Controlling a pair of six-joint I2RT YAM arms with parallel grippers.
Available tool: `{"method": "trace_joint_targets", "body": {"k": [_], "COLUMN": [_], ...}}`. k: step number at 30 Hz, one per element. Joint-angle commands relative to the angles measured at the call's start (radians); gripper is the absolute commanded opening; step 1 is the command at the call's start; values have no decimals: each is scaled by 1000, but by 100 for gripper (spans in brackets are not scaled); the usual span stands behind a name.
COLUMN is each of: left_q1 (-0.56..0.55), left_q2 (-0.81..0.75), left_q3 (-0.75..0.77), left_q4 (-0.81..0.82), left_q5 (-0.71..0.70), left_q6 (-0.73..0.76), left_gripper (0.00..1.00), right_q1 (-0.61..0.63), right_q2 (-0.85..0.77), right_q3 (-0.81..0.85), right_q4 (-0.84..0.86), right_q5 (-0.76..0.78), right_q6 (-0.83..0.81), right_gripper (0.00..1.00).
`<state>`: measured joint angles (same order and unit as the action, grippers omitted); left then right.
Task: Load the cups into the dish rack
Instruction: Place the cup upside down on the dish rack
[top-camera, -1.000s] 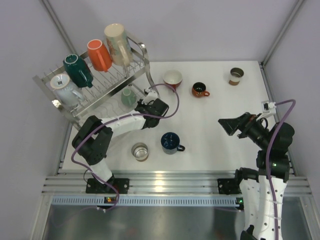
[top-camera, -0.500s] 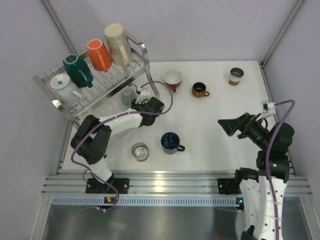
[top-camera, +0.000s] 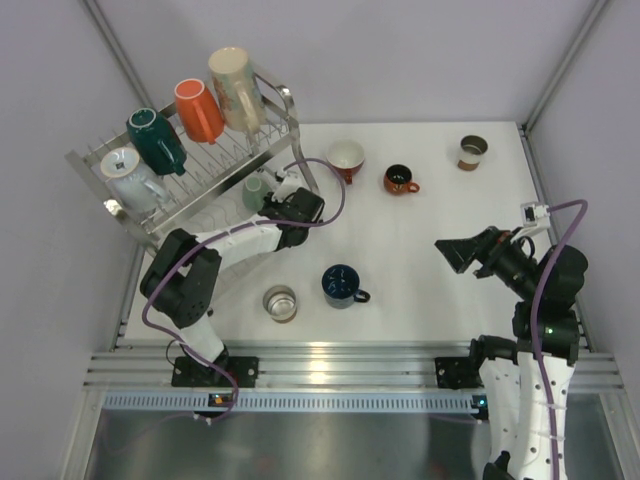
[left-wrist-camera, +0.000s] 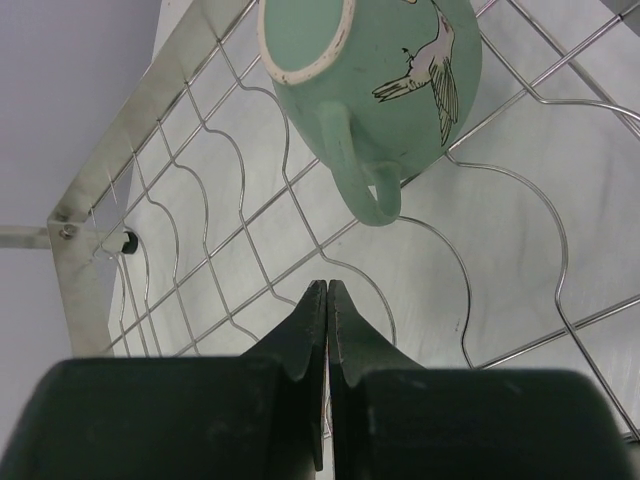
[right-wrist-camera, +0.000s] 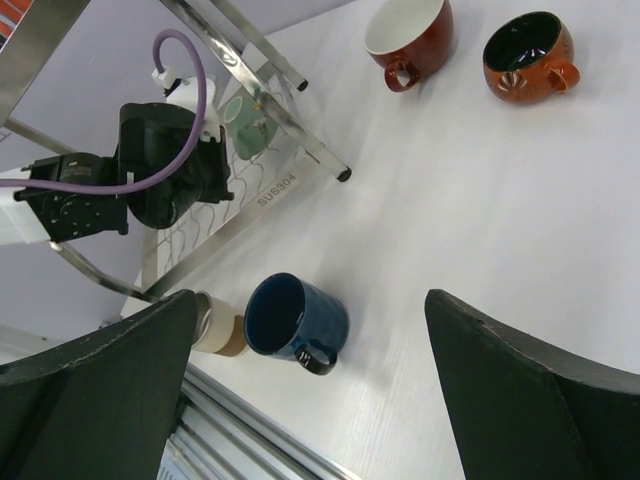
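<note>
The steel wire dish rack (top-camera: 292, 110) stands at the far left. Its upper tier holds a pale blue (top-camera: 125, 172), a dark teal (top-camera: 157, 140), an orange (top-camera: 199, 108) and a tall beige cup (top-camera: 234, 85). A mint cup (top-camera: 256, 193) with a bird drawing lies on the lower tier (left-wrist-camera: 240, 235), its handle toward my left gripper (left-wrist-camera: 327, 287). That gripper (top-camera: 272, 200) is shut and empty, a short way from the handle. My right gripper (top-camera: 455, 250) is open and empty, high above the table at the right. Between its fingers the right wrist view shows a navy mug (right-wrist-camera: 295, 318).
On the table are the navy mug (top-camera: 341, 285), a small beige-and-brown cup (top-camera: 280, 303), a red cup with white inside (top-camera: 345, 157), a small brown mug (top-camera: 400, 180) and a small grey-brown cup (top-camera: 472, 151) at the far right. A purple cable (top-camera: 335, 195) loops over the left wrist.
My left gripper has moved left, in under the rack toward the mint cup. The right arm and the cups have not moved.
</note>
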<state>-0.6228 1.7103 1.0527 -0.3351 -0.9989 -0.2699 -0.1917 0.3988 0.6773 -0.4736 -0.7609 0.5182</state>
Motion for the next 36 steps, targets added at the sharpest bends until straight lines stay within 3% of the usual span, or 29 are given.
{"method": "trace_joint_targets", "body": {"k": [1, 21, 30, 36], "left_q1": [6, 17, -5, -101], "left_q2": [6, 77, 26, -57], "left_q3": [23, 95, 75, 81], "left_q4": [71, 120, 67, -80], "left_q5": [-10, 43, 45, -3], "left_q6": [73, 233, 179, 55], "left_gripper": [0, 0, 0, 0], "right_q1": [17, 26, 28, 28], "right_q2": [-14, -3, 5, 17], "right_q3": [48, 65, 61, 39], "right_q4": [-2, -11, 1, 21], "right_q5": [9, 28, 31, 29], "right_q6": [-24, -41, -38, -17], "right_gripper": [96, 96, 96, 95]}}
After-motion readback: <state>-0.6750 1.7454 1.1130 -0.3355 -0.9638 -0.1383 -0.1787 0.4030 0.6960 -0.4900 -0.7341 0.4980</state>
